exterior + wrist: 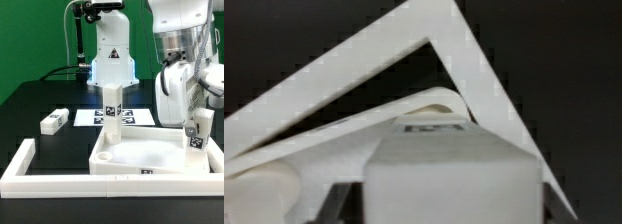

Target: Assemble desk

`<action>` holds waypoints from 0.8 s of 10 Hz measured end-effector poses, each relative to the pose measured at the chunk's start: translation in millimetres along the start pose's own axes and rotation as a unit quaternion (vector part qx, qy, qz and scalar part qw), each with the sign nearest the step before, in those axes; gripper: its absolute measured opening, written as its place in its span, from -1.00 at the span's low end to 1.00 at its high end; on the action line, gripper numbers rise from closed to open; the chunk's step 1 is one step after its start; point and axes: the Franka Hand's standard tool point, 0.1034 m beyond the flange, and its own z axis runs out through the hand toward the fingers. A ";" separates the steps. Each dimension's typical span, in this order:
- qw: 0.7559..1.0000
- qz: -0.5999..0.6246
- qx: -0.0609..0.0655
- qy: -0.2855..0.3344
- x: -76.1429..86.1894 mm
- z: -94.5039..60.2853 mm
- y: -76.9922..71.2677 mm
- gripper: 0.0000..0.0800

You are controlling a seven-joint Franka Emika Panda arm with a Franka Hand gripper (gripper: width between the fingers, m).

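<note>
Standing upright in tabletop (pixel 140 155), two legs (pixel 113 112), tool (pixel 195 135) gripping one

A low white border fence (pixel 18 166) edges the black table (pixel 35 100); the marker board (pixel 140 116) lies behind.

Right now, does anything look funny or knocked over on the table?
One leg lies on its side on the black table, apart from the tabletop, where two other legs stand upright. Nothing looks broken or spilled.
</note>
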 end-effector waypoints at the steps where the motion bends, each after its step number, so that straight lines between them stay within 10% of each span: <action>1: 1.000 0.004 0.000 -0.001 -0.9 0.2 0.5 -0.27; 5: 1.000 -0.011 0.000 -0.002 -1.6 1.7 2.2 0.58; 8: 0.994 -0.104 -0.013 0.001 -4.6 -2.5 9.2 0.62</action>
